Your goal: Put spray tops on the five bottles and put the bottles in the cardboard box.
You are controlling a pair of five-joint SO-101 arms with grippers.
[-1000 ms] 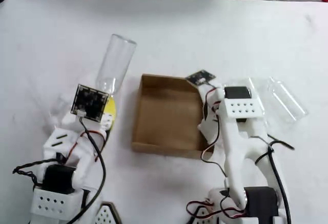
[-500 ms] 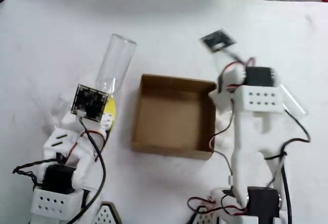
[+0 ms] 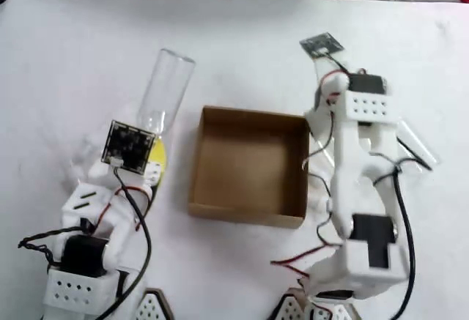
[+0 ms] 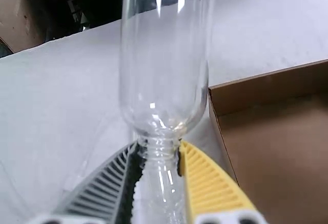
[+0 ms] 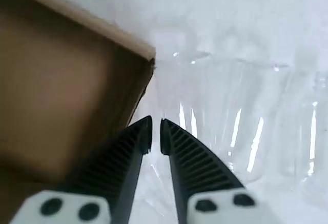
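Held bottle: a clear bottle (image 4: 164, 55), gripped by its neck and tilted away from the left arm. It hangs over the counter just to the left of the cardboard box. As far as the neck can be seen, it carries no spray top.
Left end effector: the left end effector (image 4: 156, 149) has one grey and one yellow finger, clamped on the bottle's neck just under the shoulder.
Other bottles: clear bottles (image 5: 241, 106) lie on their sides close together, just beside the box's right wall.
Right end effector: the right end effector (image 5: 155, 131) hangs above those lying bottles by the box corner. Its dark fingers are drawn nearly together with only a thin slit at the tips, and nothing is between them.
Cardboard box: the cardboard box (image 3: 245, 214) is open-topped and sits between the two arms, with no bottle in it yet.
Counter: the counter (image 3: 73, 56) is white.
Step in hand: the right arm is probably about to pick up a lying bottle.
Doing it well: spread the fingers before descending and centre them on one bottle's neck, not its slippery round body. Keep clear of the box wall, and lower gently so the neighbouring bottles do not roll.
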